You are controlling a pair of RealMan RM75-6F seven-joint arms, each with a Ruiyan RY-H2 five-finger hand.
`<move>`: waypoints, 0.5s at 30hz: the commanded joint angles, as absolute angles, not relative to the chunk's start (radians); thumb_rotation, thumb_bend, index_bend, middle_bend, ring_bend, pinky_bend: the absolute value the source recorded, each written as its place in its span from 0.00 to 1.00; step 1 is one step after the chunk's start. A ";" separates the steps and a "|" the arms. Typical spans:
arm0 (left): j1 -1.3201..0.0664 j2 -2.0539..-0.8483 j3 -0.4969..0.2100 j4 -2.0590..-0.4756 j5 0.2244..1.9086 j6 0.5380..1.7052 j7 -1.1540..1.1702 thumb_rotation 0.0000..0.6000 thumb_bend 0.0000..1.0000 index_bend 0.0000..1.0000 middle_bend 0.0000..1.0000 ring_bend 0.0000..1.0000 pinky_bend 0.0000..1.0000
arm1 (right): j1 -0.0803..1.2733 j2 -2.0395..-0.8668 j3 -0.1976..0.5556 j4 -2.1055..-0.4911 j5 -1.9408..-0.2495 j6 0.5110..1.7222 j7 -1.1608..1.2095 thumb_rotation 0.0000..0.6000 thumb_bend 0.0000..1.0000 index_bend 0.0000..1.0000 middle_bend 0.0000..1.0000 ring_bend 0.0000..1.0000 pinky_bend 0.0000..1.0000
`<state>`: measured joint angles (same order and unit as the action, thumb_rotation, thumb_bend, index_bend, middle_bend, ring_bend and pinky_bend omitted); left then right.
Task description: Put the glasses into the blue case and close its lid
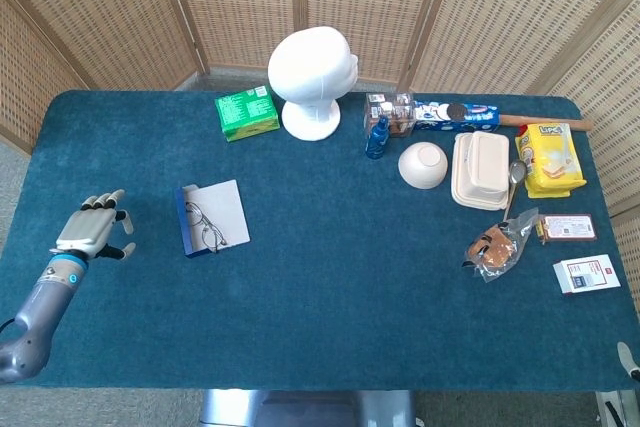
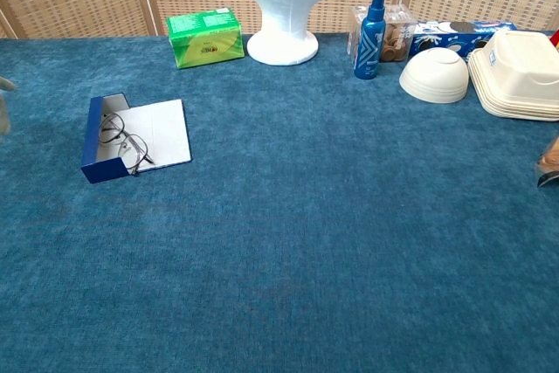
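The left robot hand (image 1: 92, 232) hovers over the near-left part of the bench (image 1: 330, 297), palm down, fingers spread apart and holding nothing. In the chest view only a blurred sliver of it shows at the left edge.

To the right of that robot hand, apart from it and not touched by it, lies the case (image 1: 211, 217), open, with its blue wall (image 2: 91, 141) on the side nearer the robot hand and its white lid (image 2: 163, 132) laid flat on the side away from it. The glasses (image 1: 205, 226) lie at the near end of the case, partly in the tray and partly over the inner edge of the lid; one temple reaches onto the lid.

Farther beyond and to the right of the robot hand stand a green box (image 1: 246, 112) and a white head form (image 1: 312, 80). Well off to its right are a blue bottle (image 2: 374, 22), a bowl (image 1: 423, 165) turned upside down and a pale food box (image 1: 480, 169).

The right robot hand shows only in small part, at the bottom-right corner of the head view.
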<state>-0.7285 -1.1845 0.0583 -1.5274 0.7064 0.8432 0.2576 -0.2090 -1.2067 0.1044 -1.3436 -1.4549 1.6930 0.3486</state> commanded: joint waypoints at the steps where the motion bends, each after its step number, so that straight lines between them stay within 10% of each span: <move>1: -0.742 -1.208 0.035 -1.500 0.683 0.815 0.266 0.80 0.30 0.33 0.01 0.00 0.00 | -0.213 -1.207 0.104 -1.343 -1.452 1.696 0.350 0.98 0.27 0.00 0.13 0.00 0.15; 15: -0.826 -1.255 -0.002 -1.462 0.571 0.711 0.342 0.70 0.30 0.13 0.00 0.00 0.00 | -0.234 -1.202 0.110 -1.334 -1.438 1.724 0.372 0.97 0.27 0.00 0.13 0.00 0.15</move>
<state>-0.8158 -1.2514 -0.0033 -1.4657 0.5869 0.7244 0.3323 -0.2332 -1.2023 0.1093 -1.3349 -1.4392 1.7225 0.3711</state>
